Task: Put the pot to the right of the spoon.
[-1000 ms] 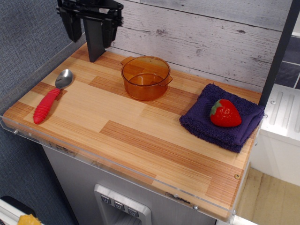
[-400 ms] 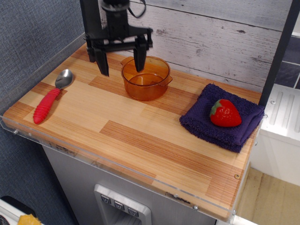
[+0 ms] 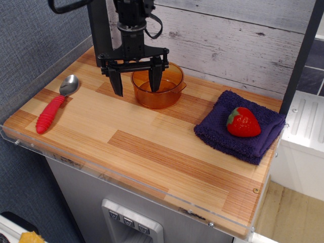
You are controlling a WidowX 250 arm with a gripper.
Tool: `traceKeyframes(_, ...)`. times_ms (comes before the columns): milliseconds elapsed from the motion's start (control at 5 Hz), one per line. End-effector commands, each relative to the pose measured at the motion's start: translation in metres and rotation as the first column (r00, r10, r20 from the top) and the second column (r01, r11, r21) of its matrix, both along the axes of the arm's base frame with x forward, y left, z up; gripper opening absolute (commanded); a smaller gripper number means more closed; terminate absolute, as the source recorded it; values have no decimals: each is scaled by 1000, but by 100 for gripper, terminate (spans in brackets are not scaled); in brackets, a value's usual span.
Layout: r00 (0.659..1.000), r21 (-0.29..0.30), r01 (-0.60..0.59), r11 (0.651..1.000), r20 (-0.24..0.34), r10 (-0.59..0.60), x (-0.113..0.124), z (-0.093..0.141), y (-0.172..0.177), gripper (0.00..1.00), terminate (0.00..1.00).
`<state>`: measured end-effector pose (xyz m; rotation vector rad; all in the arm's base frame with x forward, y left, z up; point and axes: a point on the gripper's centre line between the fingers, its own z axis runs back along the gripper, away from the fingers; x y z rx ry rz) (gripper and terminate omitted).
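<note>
The translucent orange pot [image 3: 161,90] stands upright at the back middle of the wooden table. My gripper [image 3: 135,85] is open and hangs over the pot's left rim. One finger [image 3: 117,84] is outside the pot on its left. The other finger [image 3: 155,80] is inside the pot. The spoon [image 3: 54,104], with a silver bowl and a ribbed red handle, lies at the left edge of the table, well left of the pot.
A dark blue folded cloth [image 3: 238,132] lies at the right with a red strawberry [image 3: 243,122] on it. A white plank wall [image 3: 228,35] stands right behind the pot. The wooden table [image 3: 152,147] has a clear plastic lip along its front and left edges.
My gripper has come from the back left corner to the pot and lowered, so that its open fingers now straddle the pot's left rim. Pot and spoon have not moved.
</note>
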<state>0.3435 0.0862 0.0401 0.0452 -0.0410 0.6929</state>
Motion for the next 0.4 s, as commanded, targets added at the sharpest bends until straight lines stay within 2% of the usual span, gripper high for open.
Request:
traceKeyframes(0, 999, 12, 13, 1000, 39, -13, 8, 1, 11, 0, 0)
traceKeyframes(200, 998, 4, -1, 1000, 60, 1, 7, 3, 12, 0, 0)
